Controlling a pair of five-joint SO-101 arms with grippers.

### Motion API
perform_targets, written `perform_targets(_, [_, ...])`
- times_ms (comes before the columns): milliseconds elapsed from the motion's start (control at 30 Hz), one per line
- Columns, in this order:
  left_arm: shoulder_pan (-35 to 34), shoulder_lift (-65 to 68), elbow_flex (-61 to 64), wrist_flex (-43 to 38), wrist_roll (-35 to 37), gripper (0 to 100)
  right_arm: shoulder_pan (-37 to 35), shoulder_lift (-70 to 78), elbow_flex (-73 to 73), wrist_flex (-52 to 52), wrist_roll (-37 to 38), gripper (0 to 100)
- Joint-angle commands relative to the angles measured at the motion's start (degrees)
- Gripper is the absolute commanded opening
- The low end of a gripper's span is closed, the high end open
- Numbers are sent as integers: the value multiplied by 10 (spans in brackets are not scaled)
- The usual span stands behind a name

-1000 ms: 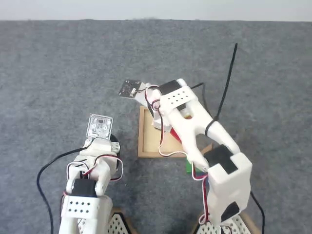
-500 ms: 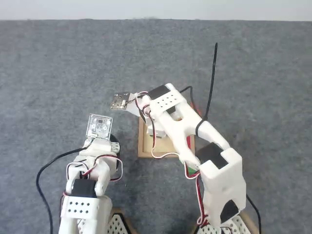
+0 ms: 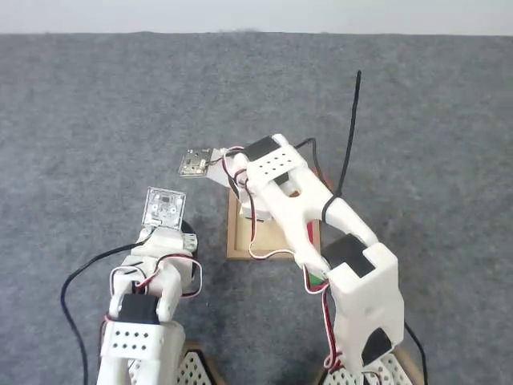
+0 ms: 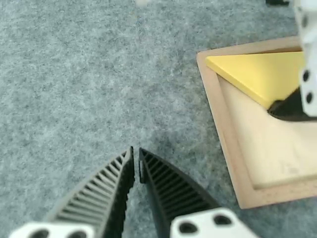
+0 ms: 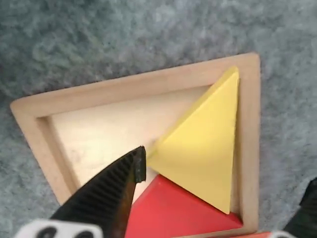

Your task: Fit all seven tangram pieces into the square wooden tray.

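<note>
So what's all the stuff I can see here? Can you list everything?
wooden tray: one, light wood, on the carpet between the arms
yellow triangle: one, yellow, flat inside the tray along one wall
red piece: one, red, inside the tray, touching the yellow triangle
green piece: one, green, mostly hidden under an arm near the tray
carpet: one, grey, covering the table
cables: several, black, running off the arms
left gripper: one, black fingers, shut, over carpet beside the tray
right gripper: one, black fingers, open, above the tray

The left gripper (image 4: 136, 154) has its fingers (image 4: 163, 183) pressed together, while the right gripper (image 5: 225, 171) stands spread wide.
</note>
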Motion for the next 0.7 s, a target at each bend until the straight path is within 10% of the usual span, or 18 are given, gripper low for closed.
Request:
perform_targets(0, [-3,-7,-5,1,4,15,15,-16,-41,25,7,468])
perform_targets(467, [-3,-7,-5,1,4,15,63,-225,47,34,-106,421])
perform_targets(667, [-3,-7,-5,1,4,15,58,-362,344,-223,-226,239])
